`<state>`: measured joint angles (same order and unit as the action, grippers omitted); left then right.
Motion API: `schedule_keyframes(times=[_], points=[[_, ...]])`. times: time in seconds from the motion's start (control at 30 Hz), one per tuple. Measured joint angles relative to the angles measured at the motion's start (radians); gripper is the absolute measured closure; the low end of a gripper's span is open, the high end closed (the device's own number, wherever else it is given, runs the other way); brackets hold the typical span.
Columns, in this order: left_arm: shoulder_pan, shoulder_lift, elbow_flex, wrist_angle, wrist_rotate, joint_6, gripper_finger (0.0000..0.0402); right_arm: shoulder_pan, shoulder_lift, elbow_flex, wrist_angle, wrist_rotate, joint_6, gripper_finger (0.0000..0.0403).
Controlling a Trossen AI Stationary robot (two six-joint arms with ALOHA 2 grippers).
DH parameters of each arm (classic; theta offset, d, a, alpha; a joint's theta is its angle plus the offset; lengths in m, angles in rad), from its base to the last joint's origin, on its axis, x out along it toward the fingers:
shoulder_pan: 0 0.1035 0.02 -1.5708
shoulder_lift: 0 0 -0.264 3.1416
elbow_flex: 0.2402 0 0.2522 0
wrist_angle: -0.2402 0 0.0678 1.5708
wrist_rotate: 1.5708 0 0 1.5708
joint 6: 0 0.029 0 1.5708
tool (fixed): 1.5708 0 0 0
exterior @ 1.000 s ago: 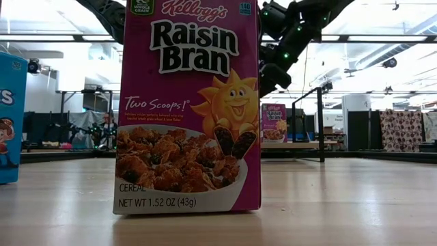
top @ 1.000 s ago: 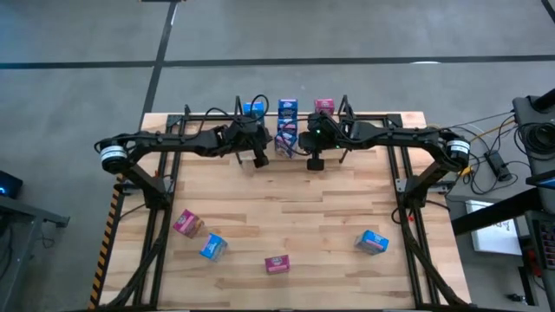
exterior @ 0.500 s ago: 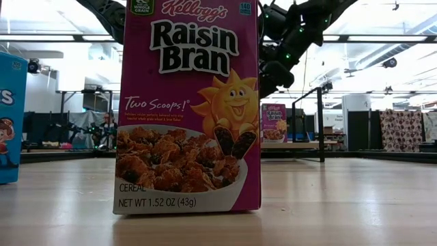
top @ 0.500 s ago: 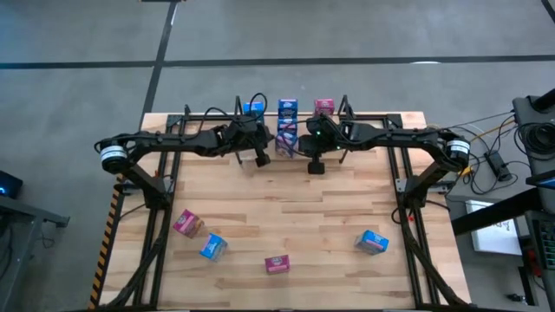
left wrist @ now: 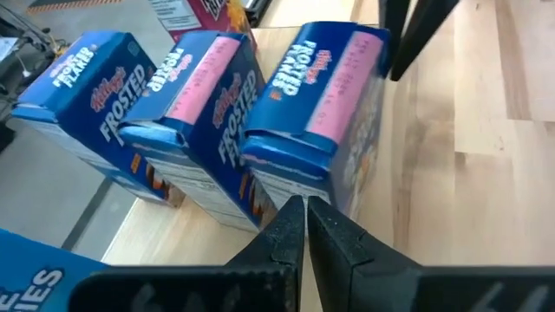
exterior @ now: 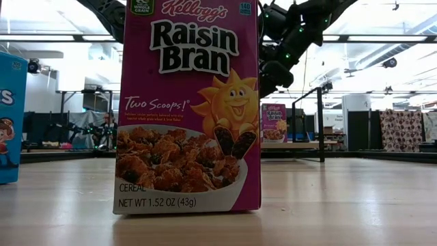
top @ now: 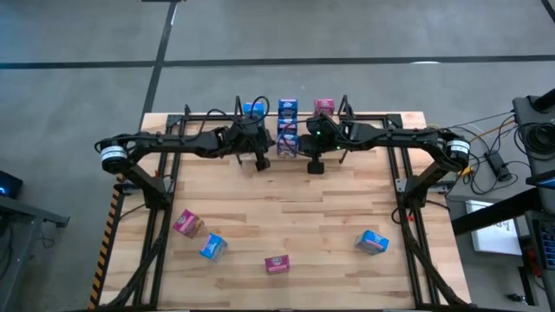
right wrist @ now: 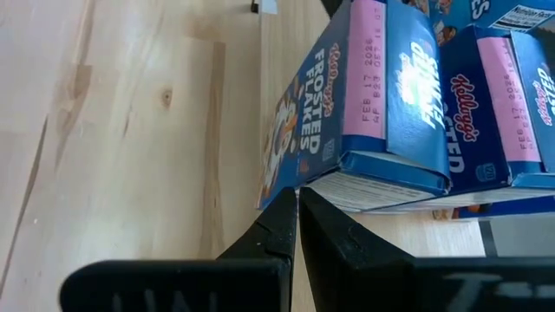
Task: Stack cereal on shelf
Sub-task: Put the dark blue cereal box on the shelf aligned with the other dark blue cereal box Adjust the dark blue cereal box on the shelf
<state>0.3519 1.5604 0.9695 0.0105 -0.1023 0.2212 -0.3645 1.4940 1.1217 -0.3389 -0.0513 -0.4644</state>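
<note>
My left gripper [top: 259,162] is pinched shut, empty, beside the blue cereal boxes [top: 287,130] on the shelf [top: 343,111], whose tiers my arms hide. My right gripper [top: 316,164] is likewise closed. Four loose boxes [top: 277,263] lie near the front edge.

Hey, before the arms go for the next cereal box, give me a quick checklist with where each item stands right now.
1. Left gripper shut and empty: ok.
2. Right gripper shut and empty: ok.
3. Both grippers opened for a pick: not ok.
4. Blue Frosted Flakes boxes standing in a row at the table's far edge: ok.
5. Loose boxes left on the light wooden table, like the pink Raisin Bran box: ok.
6. Shelf tiers free: cannot tell.
</note>
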Motion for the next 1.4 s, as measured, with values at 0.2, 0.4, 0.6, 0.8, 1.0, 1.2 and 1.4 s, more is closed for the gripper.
schedule_keyframes(times=[0.2, 0.4, 0.6, 0.8, 1.0, 1.2, 1.4], points=[[-0.009, 0.000, 0.000, 0.002, 0.008, 0.000, 0.0402, 0.000, 0.000, 0.000, 0.008, 0.058, 0.000, 0.0394], [-0.019, 0.000, 0.000, 0.005, 0.014, 0.000, 0.0401, -0.001, 0.000, 0.000, 0.019, 0.063, -0.005, 0.0394], [-0.022, 0.000, 0.000, 0.001, 0.014, 0.000, 0.0401, -0.001, 0.000, 0.000, 0.027, 0.064, -0.008, 0.0394], [-0.022, 0.000, 0.000, 0.001, 0.014, 0.000, 0.0401, -0.001, 0.000, 0.000, 0.028, 0.064, -0.008, 0.0394], [-0.022, 0.000, 0.000, 0.007, 0.018, 0.000, 0.0401, 0.000, 0.000, -0.001, 0.007, 0.112, -0.009, 0.0394], [-0.022, 0.000, 0.000, 0.005, 0.017, 0.000, 0.0401, -0.002, 0.000, -0.001, 0.001, 0.131, -0.015, 0.0394], [-0.022, -0.002, 0.000, 0.003, 0.011, 0.000, 0.0401, 0.000, 0.000, -0.001, 0.001, 0.128, -0.008, 0.0394]])
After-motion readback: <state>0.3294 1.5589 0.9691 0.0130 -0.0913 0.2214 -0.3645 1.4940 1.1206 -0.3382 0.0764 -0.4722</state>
